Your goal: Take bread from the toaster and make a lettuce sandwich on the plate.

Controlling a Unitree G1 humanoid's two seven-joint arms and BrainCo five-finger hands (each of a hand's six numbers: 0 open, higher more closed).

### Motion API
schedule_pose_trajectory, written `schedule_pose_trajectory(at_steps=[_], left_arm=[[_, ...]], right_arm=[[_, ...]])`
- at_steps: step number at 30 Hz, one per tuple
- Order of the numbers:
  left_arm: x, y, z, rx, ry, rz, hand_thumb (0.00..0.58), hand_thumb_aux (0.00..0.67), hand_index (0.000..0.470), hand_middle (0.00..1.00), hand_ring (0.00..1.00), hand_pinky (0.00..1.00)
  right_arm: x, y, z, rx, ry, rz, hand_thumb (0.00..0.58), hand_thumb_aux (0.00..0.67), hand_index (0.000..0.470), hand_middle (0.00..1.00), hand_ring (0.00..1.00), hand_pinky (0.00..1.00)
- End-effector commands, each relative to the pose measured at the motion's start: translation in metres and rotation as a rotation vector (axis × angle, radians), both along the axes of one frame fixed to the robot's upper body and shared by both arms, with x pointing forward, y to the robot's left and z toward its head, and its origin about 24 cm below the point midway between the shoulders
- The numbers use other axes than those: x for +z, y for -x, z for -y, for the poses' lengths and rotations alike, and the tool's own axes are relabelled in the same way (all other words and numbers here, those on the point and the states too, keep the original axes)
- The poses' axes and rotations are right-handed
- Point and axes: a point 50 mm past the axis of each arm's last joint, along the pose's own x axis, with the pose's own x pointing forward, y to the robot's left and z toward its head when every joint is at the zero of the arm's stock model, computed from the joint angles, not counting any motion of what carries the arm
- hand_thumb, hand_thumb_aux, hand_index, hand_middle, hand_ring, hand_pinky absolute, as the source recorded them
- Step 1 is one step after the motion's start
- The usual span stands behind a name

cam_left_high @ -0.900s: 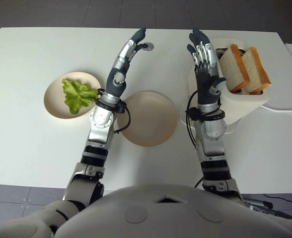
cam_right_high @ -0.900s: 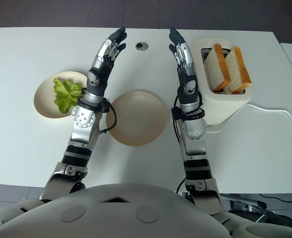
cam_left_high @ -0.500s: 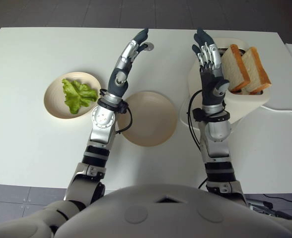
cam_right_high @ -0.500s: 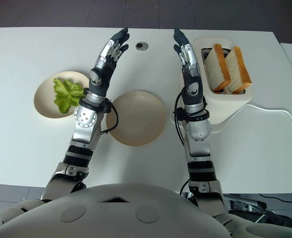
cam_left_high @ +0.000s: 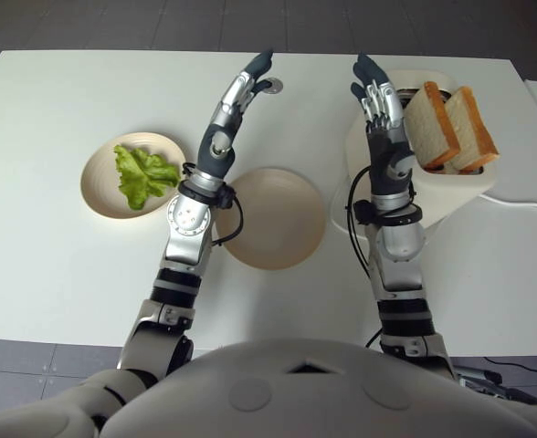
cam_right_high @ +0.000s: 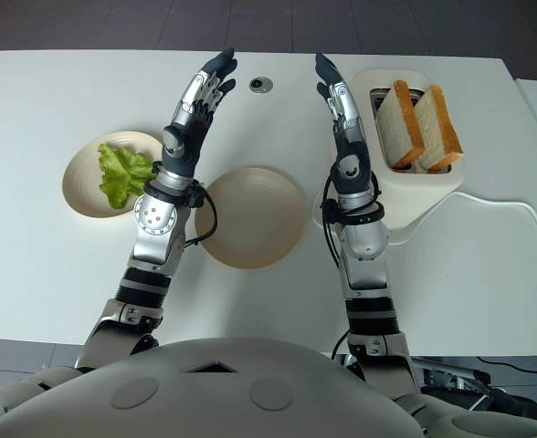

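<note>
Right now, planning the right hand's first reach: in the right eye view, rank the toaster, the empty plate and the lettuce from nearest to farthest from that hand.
1. The toaster, just right of the right hand.
2. The empty plate, to its left, nearer the robot.
3. The lettuce, far left on the other plate.

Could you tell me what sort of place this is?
Likely a lab bench staged as a kitchen: a white table with a toaster holding two bread slices and lettuce on a plate.
</note>
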Motion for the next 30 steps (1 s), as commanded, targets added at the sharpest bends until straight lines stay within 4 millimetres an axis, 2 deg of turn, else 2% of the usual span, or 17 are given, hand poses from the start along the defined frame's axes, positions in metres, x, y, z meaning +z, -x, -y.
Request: schedule_pose_trajectory(at_steps=[1,30], left_arm=[[-0.0009,0.0017,-0.0008,-0.002,0.006,-0.007,0.0,0.0,0.0,0.0,0.0,0.0],[-0.0008,0.005,-0.001,-0.011,0.006,-0.009,0.0,0.0,0.0,0.0,0.0,0.0]], right_arm=[[-0.004,0.0005,-0.0018,0.004,0.013,-0.02,0.0,0.0,0.0,0.0,0.0,0.0],[-0.0057,0.002,-0.0067,0.018,0.03,-0.03,0.0,0.0,0.0,0.0,0.0,0.0]])
